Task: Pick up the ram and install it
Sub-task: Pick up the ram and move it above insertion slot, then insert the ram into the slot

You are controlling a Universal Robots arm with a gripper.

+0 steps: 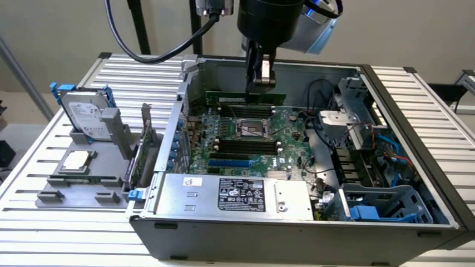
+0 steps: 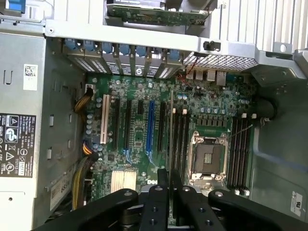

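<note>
The gripper (image 1: 261, 83) is almost closed and pinches the ram (image 1: 245, 98) at its upper edge, near the middle of the stick. The ram stands on its long edge inside the case (image 1: 415, 167), lifted above the motherboard (image 1: 290, 139), and it is not in any slot. Its long axis runs from the exterior view's left to right, parallel to the black slots (image 1: 245, 147) beside the socket (image 1: 251, 128). In the wrist view, the ram (image 2: 172, 130) appears as a thin line between the fingers (image 2: 159, 202).
</note>
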